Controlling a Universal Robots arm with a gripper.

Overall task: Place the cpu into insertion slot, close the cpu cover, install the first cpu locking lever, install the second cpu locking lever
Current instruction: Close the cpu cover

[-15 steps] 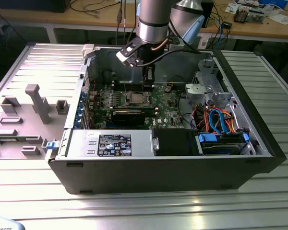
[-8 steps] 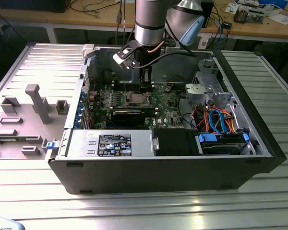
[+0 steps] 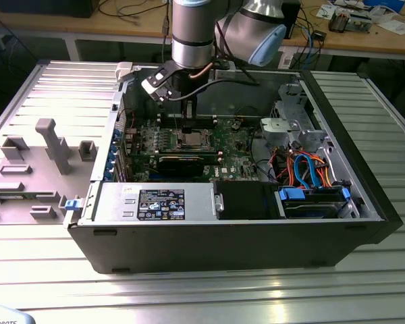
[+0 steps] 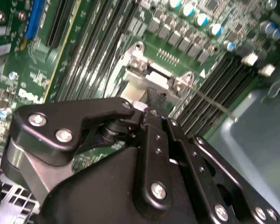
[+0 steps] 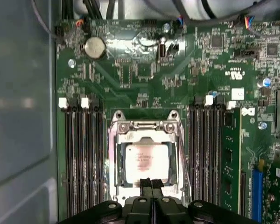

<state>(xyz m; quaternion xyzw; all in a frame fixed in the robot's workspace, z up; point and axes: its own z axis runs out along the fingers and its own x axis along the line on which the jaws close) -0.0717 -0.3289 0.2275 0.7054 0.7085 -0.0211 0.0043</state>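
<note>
I see the gripper (image 5: 152,183) down inside the open case (image 3: 223,239), hanging straight over the socket in the middle of the green board (image 5: 130,70). In the first wrist view its two black fingers (image 5: 146,184) are pressed together, tip against tip, with nothing showing between them. They sit at the edge of the cover (image 5: 114,158), on the side away from its two hinge screws. The cpu (image 5: 146,161) lies flat in the socket, its silver-grey top showing through the cover's square opening, and the cover looks laid down around it. Memory slots (image 5: 81,158) run along both sides of the socket. In the second wrist view a thin wire lever (image 4: 214,105) sticks out from a corner of the socket, slanting over the slots; I cannot tell whether it is latched. In the exterior view the arm comes down into the case from above.
</note>
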